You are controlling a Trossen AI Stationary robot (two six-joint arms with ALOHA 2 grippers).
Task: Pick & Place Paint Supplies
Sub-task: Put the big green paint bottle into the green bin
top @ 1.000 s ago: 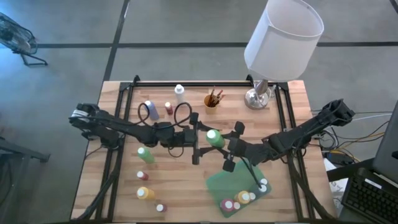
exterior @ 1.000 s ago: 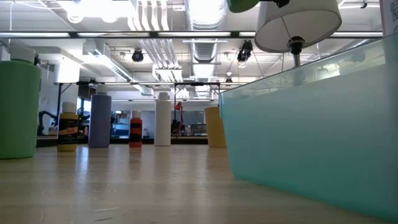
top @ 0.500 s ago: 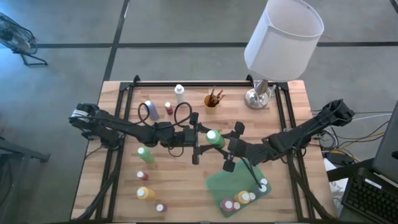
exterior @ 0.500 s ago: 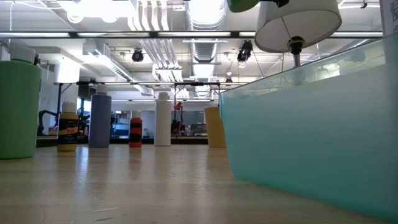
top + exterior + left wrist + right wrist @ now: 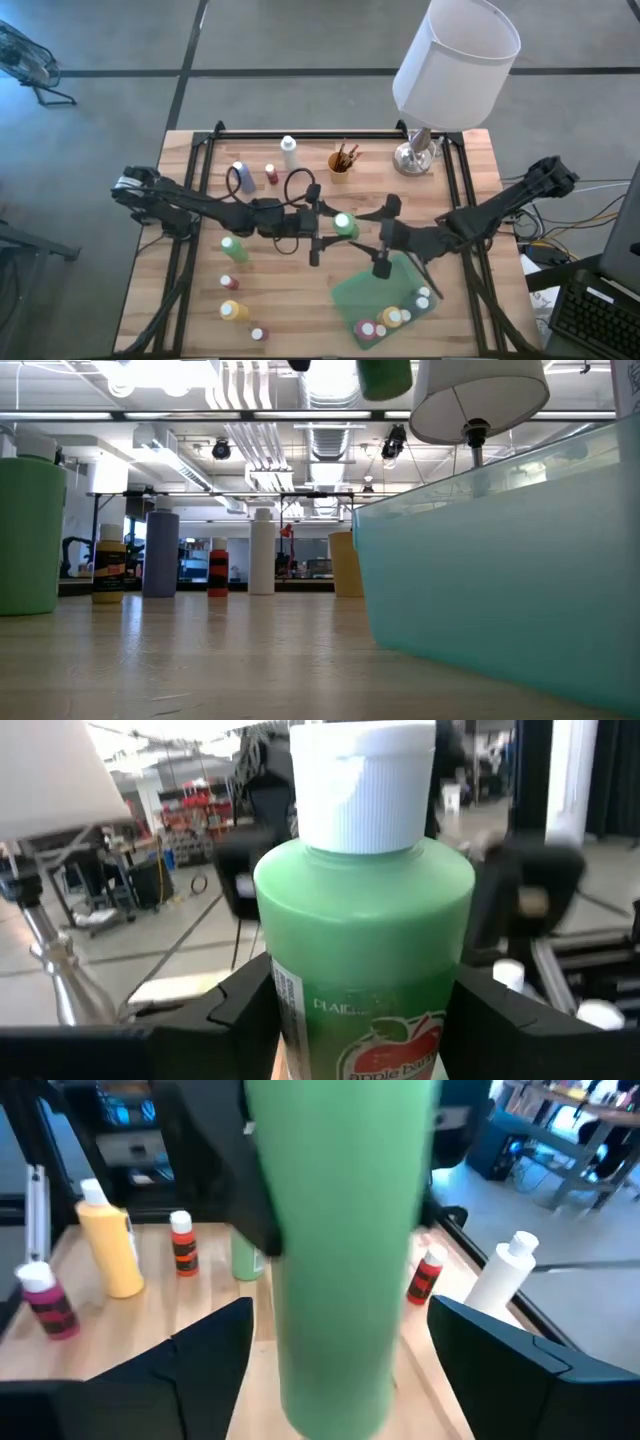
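A green paint bottle (image 5: 343, 224) with a white cap (image 5: 362, 780) hangs above the middle of the table, and its bottom shows at the top of the low view (image 5: 385, 375). My left gripper (image 5: 328, 228) comes in from the left and is shut on it. My right gripper (image 5: 372, 236) stands open just to the bottle's right. In the right wrist view its fingers (image 5: 210, 1360) flank the blurred green body (image 5: 345, 1250) with a gap on each side. My left gripper pinches the bottle's lower body (image 5: 292, 1012) between its two fingers, one on each side. The fingers reach in level from the table's left. The bottle stands upright in the hold, cap up, lifted clear of the table.
A green bin (image 5: 360, 290) at the near right holds several bottles in its corner (image 5: 392, 318). Loose bottles stand at the near left (image 5: 233, 249) and far left (image 5: 241, 175). A cup of brushes (image 5: 342, 160) and a white-shaded lamp (image 5: 455, 65) stand at the back.
My right gripper has let go of the green bottle and drawn back toward the table's right edge. The bottle stays in my left gripper at nearly the same spot above the table, a little lower in the low view.
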